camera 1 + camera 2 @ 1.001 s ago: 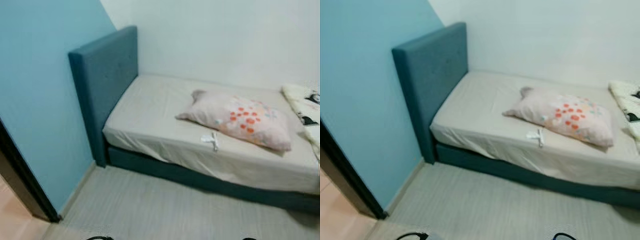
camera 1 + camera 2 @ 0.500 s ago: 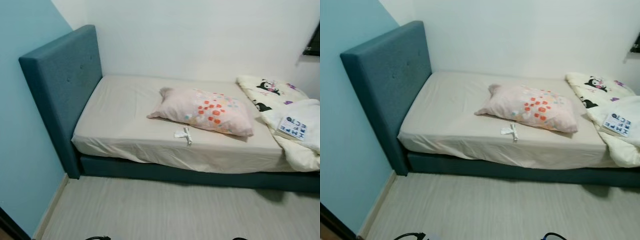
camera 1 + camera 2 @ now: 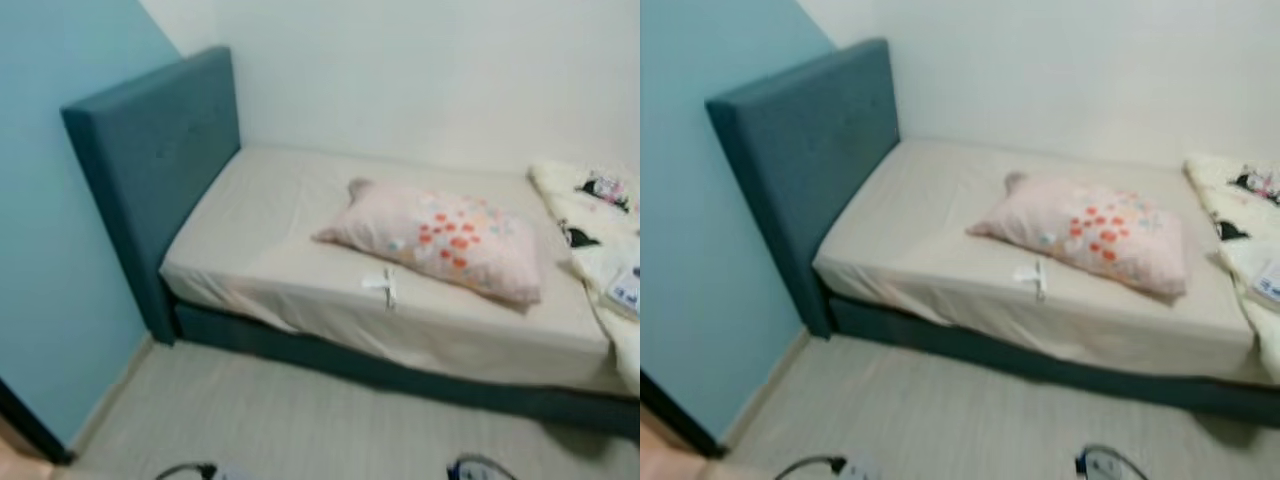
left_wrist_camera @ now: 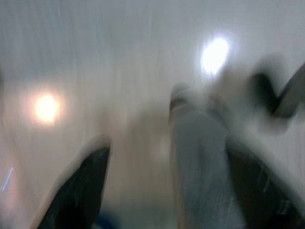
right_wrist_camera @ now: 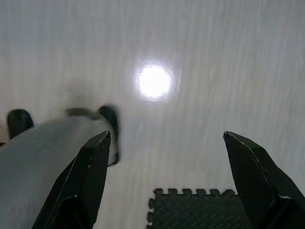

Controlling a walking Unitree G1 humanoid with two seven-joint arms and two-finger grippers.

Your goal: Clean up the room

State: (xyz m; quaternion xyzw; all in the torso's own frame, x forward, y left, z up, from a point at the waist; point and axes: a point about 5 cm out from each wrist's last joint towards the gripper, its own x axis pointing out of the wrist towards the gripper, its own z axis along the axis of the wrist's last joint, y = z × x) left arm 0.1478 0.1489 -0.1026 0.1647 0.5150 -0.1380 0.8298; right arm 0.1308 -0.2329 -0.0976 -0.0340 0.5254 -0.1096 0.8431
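Ahead of both hands, well apart from them: a bed (image 3: pixel 300 210) with a beige sheet, teal base and teal headboard (image 3: pixel 150 160) set against a blue wall (image 3: pixel 50 200). On the mattress, a pale pillow (image 3: pixel 440 238) with orange and red spots, lying tilted near the middle. Just beside the pillow's near edge, toward the hands, a small white item (image 3: pixel 382 284), too small and blurred to identify. Farther along the bed, on the right hand's side, a cream quilt (image 3: pixel 600 230) with dark cartoon prints, bunched up. Right hand (image 5: pixel 167 157) hanging low over pale wood-grain floor (image 5: pixel 214 57), fingers (image 5: pixel 90 176) spread wide, holding nothing; beneath it a dark foam mat (image 5: pixel 195 210) with a toothed edge, and a bright light glare on the floor beyond. Left hand (image 4: pixel 162 186) likewise pointed at the floor, heavily blurred; fingers seemingly parted, though grip state impossible to judge.
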